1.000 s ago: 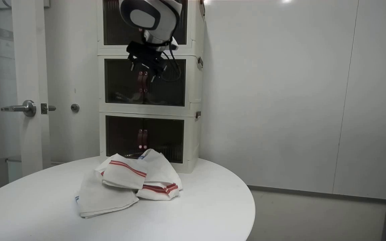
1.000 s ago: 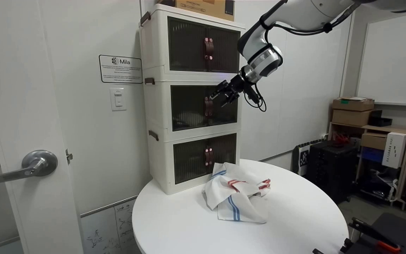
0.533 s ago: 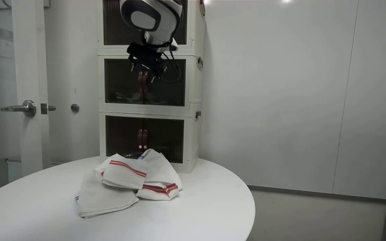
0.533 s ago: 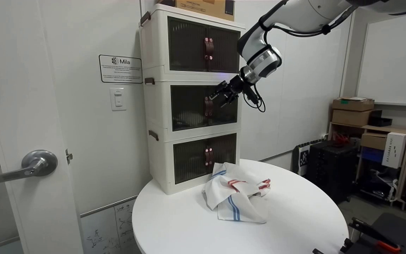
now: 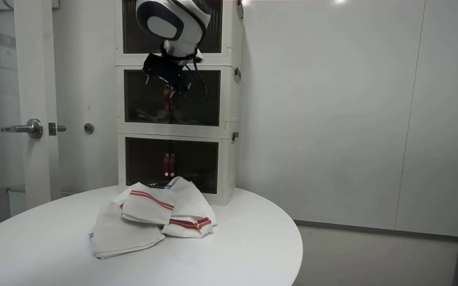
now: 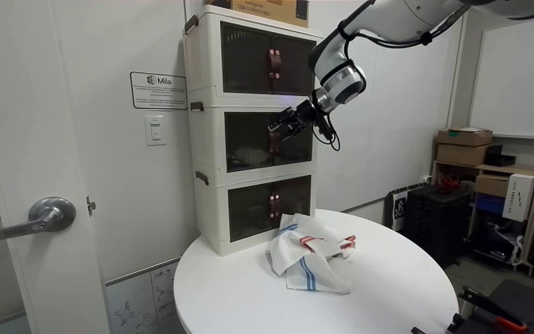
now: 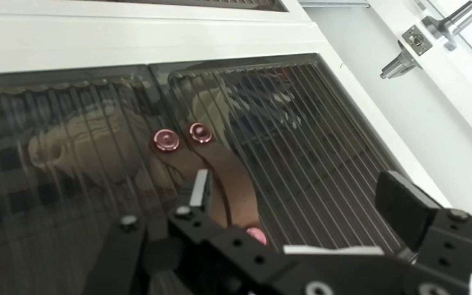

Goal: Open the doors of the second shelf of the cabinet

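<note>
The white cabinet (image 6: 209, 139) is a stack of three tiers, seen in both exterior views. On its second shelf (image 5: 229, 99), both smoky see-through doors (image 6: 248, 146) are closed, meeting at mid-front. Two brown strap handles (image 7: 236, 184) with pink studs sit side by side along that seam. My gripper (image 7: 301, 194) is open in front of this tier, with nothing between its fingers. In the wrist view, the left finger (image 7: 198, 188) overlaps the straps and hides part of them; contact cannot be told. The right finger (image 7: 404, 209) is over the ribbed panel near the white frame.
Similar closed door pairs are on the top tier (image 6: 246, 58) and bottom tier (image 6: 251, 213). Crumpled white towels (image 6: 313, 255) lie on the round white table (image 6: 387, 278) at the cabinet's foot. A cardboard box (image 6: 269, 10) rests on top. A room door with a lever handle (image 6: 51, 215) stands alongside.
Over the last half second my gripper has shifted leftward in both exterior views, staying open. The cabinet doors and towels have not moved.
</note>
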`<action>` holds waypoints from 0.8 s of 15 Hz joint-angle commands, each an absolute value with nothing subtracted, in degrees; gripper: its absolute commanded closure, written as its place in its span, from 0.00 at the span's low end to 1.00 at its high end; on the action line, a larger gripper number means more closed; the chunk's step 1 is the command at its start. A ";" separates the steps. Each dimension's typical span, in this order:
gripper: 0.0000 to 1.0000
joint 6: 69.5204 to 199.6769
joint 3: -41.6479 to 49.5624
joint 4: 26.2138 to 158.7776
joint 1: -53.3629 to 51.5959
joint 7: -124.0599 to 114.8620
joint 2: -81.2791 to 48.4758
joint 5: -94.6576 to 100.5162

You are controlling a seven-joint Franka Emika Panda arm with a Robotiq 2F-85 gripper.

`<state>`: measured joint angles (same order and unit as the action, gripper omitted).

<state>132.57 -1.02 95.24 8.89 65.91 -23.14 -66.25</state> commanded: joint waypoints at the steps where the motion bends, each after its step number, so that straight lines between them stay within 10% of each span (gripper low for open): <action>1: 0.00 131.83 -1.28 97.02 9.44 71.31 -21.81 -68.97; 12: 0.00 133.09 -0.12 96.75 10.25 75.38 -22.67 -71.43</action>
